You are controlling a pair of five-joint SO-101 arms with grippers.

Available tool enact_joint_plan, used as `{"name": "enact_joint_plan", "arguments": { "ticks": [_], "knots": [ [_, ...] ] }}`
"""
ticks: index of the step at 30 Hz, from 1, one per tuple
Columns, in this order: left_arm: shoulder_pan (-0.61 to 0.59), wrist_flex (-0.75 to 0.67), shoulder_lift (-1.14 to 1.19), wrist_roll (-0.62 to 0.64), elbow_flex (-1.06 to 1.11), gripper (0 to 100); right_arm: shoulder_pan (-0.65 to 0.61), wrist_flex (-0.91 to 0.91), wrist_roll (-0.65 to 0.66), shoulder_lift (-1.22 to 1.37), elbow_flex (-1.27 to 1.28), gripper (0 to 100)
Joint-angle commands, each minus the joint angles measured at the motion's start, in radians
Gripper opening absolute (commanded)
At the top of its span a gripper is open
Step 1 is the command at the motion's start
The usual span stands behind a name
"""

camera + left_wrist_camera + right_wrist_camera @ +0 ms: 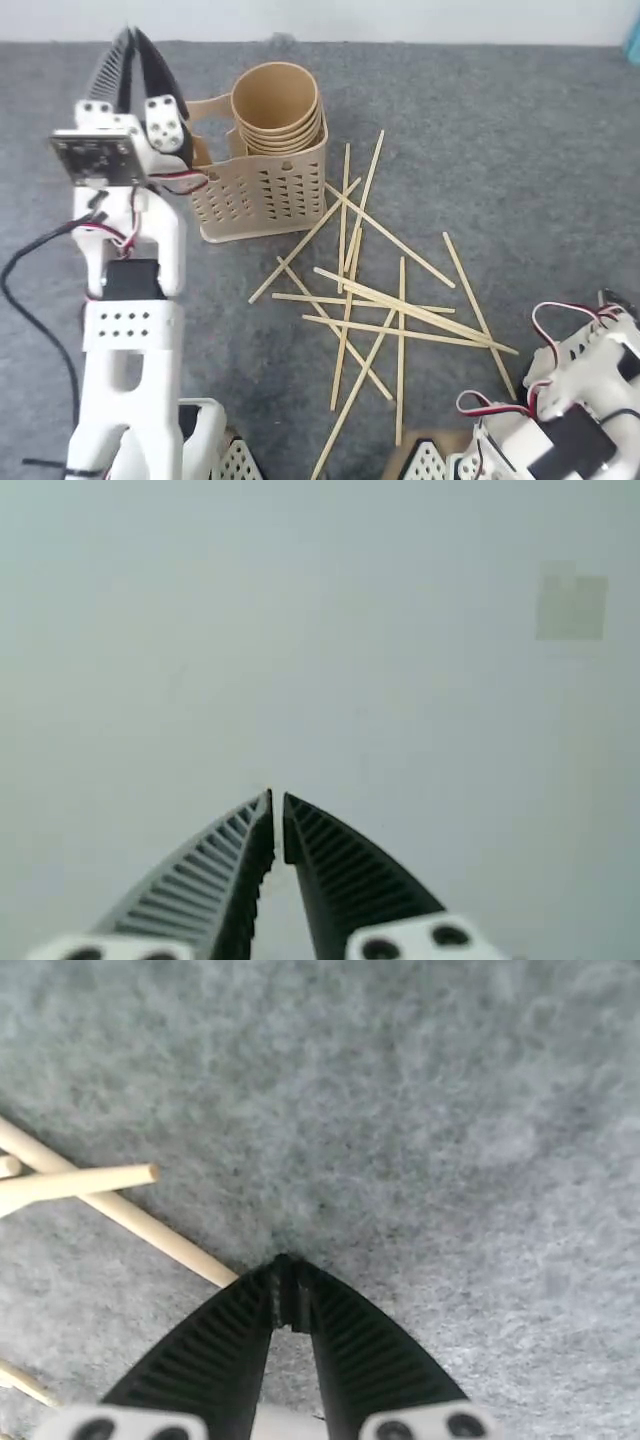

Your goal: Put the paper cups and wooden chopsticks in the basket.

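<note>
Matt paper cups (276, 105), plastic basket (262, 195), wooden chopsticks (401, 305), fuzzy cloth (500, 130).

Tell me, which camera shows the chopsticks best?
The high view: the chopsticks lie scattered on the mat beside the basket. The right wrist view catches a few ends by its gripper; the left wrist view faces a blank wall.

No text can be read; the pale patch (571, 602) looks blank.
</note>
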Motion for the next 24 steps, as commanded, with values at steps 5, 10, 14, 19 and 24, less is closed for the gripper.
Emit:
{"name": "enact_joint_plan", "arguments": {
  "ticks": [5,10,14,19,24],
  "knots": [
    [0.015,-0.015,0.002,0.014,0.114,2,0.024,-0.002,0.021,-0.018,0.017,0.9],
    [0.012,-0.043,0.002,0.029,0.110,6,0.024,-0.004,0.021,-0.016,0.017,0.9],
    [-0.066,-0.032,-0.008,0.031,0.059,11,0.027,-0.004,0.021,-0.015,0.017,0.9],
    [-0.315,0.376,0.003,0.029,-0.140,12,0.027,-0.004,0.020,-0.015,0.017,0.9],
    [-0.499,0.713,0.003,0.025,-0.226,12,0.027,-0.004,0.020,-0.013,0.017,0.9]
  ]
}}
